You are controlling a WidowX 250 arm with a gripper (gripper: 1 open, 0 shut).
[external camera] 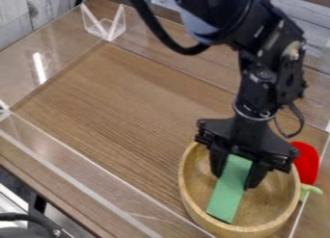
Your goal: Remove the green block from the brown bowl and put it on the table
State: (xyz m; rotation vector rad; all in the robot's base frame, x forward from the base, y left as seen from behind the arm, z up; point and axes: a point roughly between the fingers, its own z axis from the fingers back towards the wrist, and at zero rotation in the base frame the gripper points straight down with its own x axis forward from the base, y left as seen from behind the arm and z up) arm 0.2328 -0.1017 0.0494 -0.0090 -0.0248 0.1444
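Observation:
The green block (233, 196) lies slanted inside the brown bowl (191, 189) at the lower right of the table (129, 97). My gripper (244, 168) points straight down into the bowl. Its black fingers (218, 160) straddle the block's upper end, one on each side. The jaws stand close to the block's edges, but whether they press on it does not show. The block's upper end is partly hidden behind the fingers. The block rests on the bowl's inner surface.
A small red rounded object (307, 163) sits just right of the bowl, close to the gripper. Low clear acrylic walls (65, 155) border the tabletop. A clear V-shaped stand (100, 25) is at the far back left.

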